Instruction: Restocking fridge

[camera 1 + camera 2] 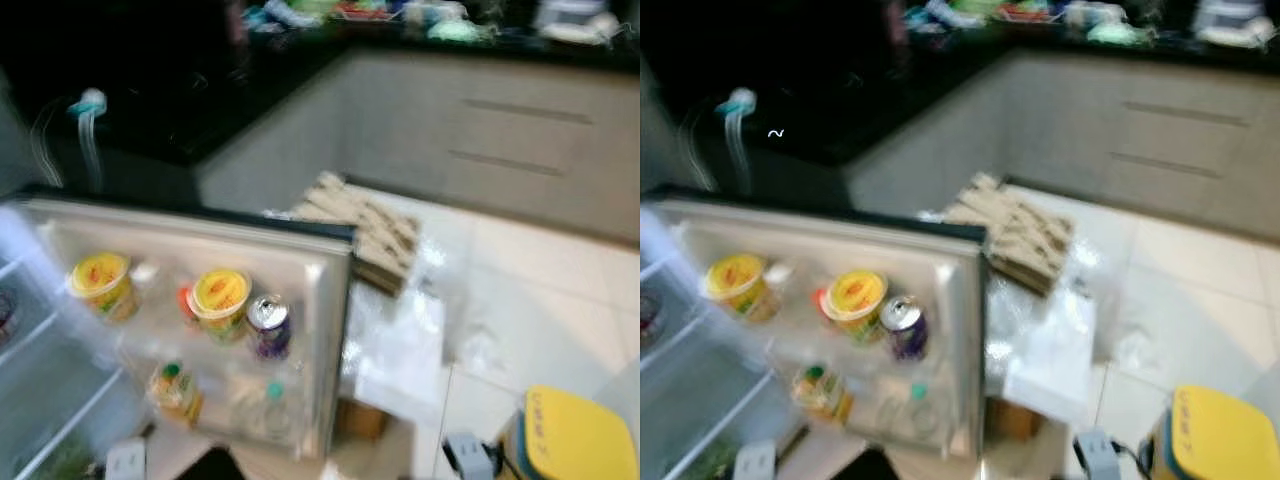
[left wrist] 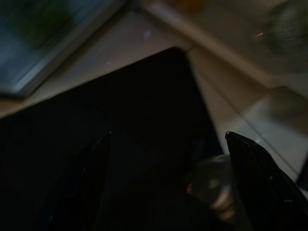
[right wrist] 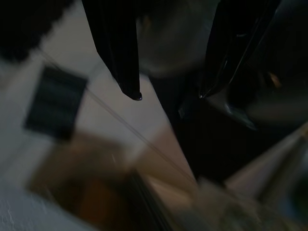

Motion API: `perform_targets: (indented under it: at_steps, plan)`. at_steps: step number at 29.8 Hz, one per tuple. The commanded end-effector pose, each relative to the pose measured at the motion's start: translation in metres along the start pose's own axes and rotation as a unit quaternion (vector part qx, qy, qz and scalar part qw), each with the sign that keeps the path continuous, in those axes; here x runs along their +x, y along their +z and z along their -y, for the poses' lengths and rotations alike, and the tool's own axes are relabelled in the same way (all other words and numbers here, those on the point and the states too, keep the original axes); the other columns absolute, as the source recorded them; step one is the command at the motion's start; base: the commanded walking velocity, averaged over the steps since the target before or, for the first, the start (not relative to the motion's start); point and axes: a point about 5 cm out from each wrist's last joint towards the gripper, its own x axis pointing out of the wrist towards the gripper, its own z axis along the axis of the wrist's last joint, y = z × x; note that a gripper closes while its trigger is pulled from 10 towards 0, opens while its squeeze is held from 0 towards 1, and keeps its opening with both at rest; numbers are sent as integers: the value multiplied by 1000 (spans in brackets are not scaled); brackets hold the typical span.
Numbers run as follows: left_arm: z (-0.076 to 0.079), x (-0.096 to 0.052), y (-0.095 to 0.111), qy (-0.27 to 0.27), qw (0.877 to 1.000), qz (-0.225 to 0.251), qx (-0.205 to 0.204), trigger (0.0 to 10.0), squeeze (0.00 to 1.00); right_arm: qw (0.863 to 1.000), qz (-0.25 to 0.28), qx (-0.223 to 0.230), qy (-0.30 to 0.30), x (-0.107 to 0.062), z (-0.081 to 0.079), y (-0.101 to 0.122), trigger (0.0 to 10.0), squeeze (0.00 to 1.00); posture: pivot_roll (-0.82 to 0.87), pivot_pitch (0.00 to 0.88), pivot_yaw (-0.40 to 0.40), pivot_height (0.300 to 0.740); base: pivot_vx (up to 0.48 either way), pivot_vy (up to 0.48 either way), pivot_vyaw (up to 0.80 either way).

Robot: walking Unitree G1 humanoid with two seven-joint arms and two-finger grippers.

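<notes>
Left gripper (image 2: 166, 144) with long black tapered jaws, right gripper (image 3: 168, 96) with glossy black pointed jaws

The fridge door (image 1: 320, 330) stands swung open, its inner shelves stocked. On the upper shelf two yellow-lidded tubs (image 1: 101, 283) (image 1: 220, 300) stand upright, a purple can (image 1: 268, 326) just beside the second. Below, a small bottle with a green cap (image 1: 175, 390) (blurred) stands upright.

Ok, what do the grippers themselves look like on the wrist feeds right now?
Dark feeds. The left gripper has two long black fingers, flat and tapering to points. The right gripper matches: two glossy black fingers narrowing to thin tips. I can make out no cables or markings.
</notes>
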Motion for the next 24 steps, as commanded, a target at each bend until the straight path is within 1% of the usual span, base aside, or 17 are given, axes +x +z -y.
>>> perform_targets:
  at_steps: [1, 3, 5, 8, 10, 12, 13, 14, 16, 19, 22, 23, 24]
  plan:
    - [5, 1, 4, -20, 1000, 10, -10, 10000, 0, 1000, -18, 15, -15, -6, 5, -13, 10000, 0, -39, 0, -13, 740, 0, 0, 0]
    - [7, 2, 5, -29, 999, 14, -16, 10000, 0, 1000, -20, 12, -15, -6, 5, -14, 10000, 0, -39, 0, -13, 740, 0, 0, 0]
    - [21, 5, 19, -91, 994, 46, -36, 10000, 0, 1000, -23, 13, -15, -7, 5, -16, 10000, 0, -40, 0, -12, 740, 0, 0, 0]
    - [24, 6, 23, -106, 992, 53, -39, 10000, 0, 1000, -22, 14, -14, -8, 5, -17, 10000, 0, -40, 0, -12, 740, 0, 0, 0]
    - [34, 7, 32, -148, 986, 68, -38, 10000, 0, 1000, -23, 14, -15, -8, 5, -18, 10000, 0, -41, 0, -12, 740, 0, 0, 0]
    - [43, 9, 40, -184, 980, 76, -24, 10000, 0, 999, -26, 13, -17, -8, 5, -19, 10000, 0, -42, 0, -11, 740, 0, 0, 0]
    - [47, 9, 45, -195, 977, 81, -9, 10000, 0, 999, -26, 13, -17, -9, 5, -20, 10000, 0, -42, 0, -11, 740, 0, 0, 0]
    - [50, 10, 51, -204, 975, 88, 9, 10000, 0, 999, -27, 13, -18, -9, 5, -21, 10000, 0, -43, 5, -9, 740, 0, 0, 0]
    - [53, 12, 60, -208, 973, 100, 29, 10000, 0, 999, -27, 13, -18, -9, 5, -22, 10000, 0, -44, 15, -9, 740, 0, 0, 0]
    - [53, 12, 64, -209, 972, 104, 32, 10000, 0, 999, -28, 13, -17, -10, 5, -23, 10000, 0, -45, 16, -9, 740, 0, 0, 0]
    - [53, 13, 78, -209, 969, 121, 45, 10000, 0, 999, -27, 12, -14, -11, 3, -26, 10000, 0, -48, 45, -3, 740, 0, 0, 0]
    - [53, 13, 78, -209, 969, 121, 45, 10000, 0, 999, -27, 12, -14, -11, 3, -26, 10000, 0, -48, 45, -3, 740, 0, 0, 0]
    - [52, 14, 84, -205, 968, 127, 64, 3647, 0, 1000, -25, 13, -12, -11, 3, -28, 10000, 0, -50, 55, 1, 740, 0, 0, 0]
